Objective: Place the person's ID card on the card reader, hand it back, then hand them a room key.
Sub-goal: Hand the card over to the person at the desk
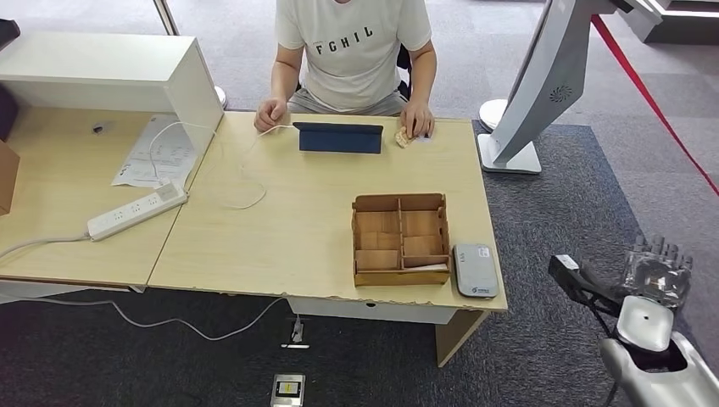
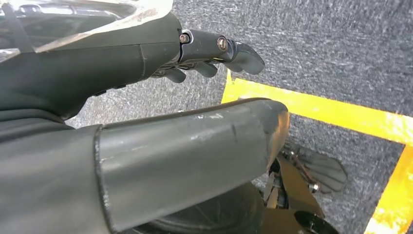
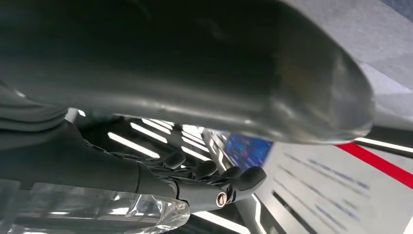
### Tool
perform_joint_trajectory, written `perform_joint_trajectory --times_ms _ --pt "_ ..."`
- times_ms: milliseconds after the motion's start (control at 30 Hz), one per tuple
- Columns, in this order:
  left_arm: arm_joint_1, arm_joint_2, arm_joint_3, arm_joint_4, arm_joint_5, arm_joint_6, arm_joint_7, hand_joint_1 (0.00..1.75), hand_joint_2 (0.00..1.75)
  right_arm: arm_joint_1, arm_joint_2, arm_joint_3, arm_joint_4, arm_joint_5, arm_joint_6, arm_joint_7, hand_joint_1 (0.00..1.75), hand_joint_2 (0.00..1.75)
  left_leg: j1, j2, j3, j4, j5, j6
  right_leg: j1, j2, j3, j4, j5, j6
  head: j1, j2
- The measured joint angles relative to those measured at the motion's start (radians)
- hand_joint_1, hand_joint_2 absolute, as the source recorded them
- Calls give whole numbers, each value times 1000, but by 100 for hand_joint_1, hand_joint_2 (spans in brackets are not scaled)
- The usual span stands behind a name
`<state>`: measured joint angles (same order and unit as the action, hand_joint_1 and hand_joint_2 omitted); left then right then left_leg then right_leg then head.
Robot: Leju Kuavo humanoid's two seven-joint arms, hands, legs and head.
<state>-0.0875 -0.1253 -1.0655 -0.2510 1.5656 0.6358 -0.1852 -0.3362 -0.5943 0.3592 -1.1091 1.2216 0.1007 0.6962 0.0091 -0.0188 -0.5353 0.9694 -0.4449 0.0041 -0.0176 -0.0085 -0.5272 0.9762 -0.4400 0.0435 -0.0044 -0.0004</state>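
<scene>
Wooden desk [image 1: 280,229]: person's hand [image 1: 417,121] half hides a card; right hand [image 1: 657,270] fingers apart, empty; left hand [image 2: 214,53] unclear.

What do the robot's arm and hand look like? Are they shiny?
Yes, a bit. The right arm is smooth silver with a rounded shell at the wrist. The right hand has dark fingers under a see-through cover. The left hand has dark fingers with small silver screws.

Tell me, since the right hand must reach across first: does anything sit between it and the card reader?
Nothing visible does. The right hand hangs off the table's right end, and the card reader lies at that near corner; the wooden box sits beyond it.
</scene>
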Motion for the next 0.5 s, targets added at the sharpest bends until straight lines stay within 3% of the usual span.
perform_joint_trajectory --times_ms 133,267,400,500 --pt "2 -1 18 1 0 -1 -5 0 0 93 -17 -151 34 -147 -80 0 0 0 0 0 1 0 0 0 0 0 -1 -1 -1 1 0 0" --pt "2 -1 19 1 0 -5 1 0 0 186 -24 -195 159 -459 -298 -24 0 0 0 1 1 0 -1 0 1 1 0 -1 -1 1 0 0" --pt "2 -1 19 1 0 3 3 0 0 263 40 -201 345 -810 -478 -156 0 0 1 1 1 -1 -1 0 1 1 0 -1 -2 0 0 0" --pt "2 -2 19 1 0 11 3 0 0 304 126 -214 472 -952 -570 -230 0 0 1 3 2 -2 -1 0 1 2 -1 -1 -2 -1 0 0"
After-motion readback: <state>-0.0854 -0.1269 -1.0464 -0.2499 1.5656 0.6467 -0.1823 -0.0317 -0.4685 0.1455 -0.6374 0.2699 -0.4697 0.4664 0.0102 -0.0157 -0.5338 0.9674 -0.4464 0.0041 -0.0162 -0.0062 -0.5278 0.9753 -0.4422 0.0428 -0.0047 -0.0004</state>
